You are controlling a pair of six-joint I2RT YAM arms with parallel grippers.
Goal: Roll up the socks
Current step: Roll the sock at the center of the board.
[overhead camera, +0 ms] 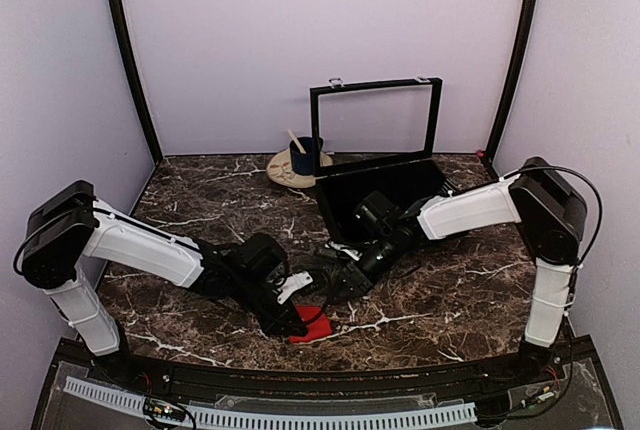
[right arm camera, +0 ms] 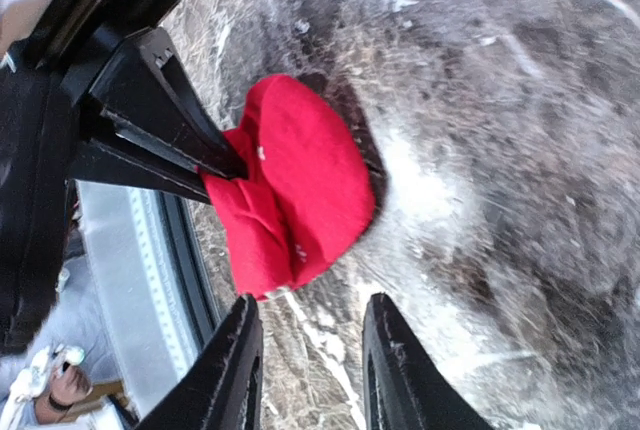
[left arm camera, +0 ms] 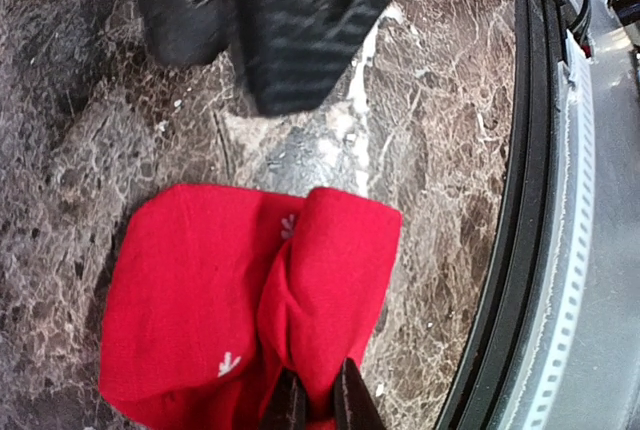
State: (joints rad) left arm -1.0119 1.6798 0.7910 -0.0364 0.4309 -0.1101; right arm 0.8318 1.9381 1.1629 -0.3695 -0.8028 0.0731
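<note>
**Table [overhead camera: 200, 190], front edge: socks [left arm camera: 200, 300] lie as a half-folded red bundle, and your left gripper [left arm camera: 318, 395] is pinched tight on the raised fold.**

You hold that fold, by my reading, to anchor the roll while the loose side is worked. The black box [overhead camera: 380, 184] stands open well behind, and the dark blue mug [overhead camera: 303, 155] sits further back; neither obstructs. Only your right gripper [right arm camera: 310, 302] crowds the bundle. It is just beside it, jaws parted, holding nothing.

The marble table [overhead camera: 470, 300] bears the socks [overhead camera: 314, 325], a black box [overhead camera: 352, 195] and a plate [overhead camera: 283, 176].
</note>
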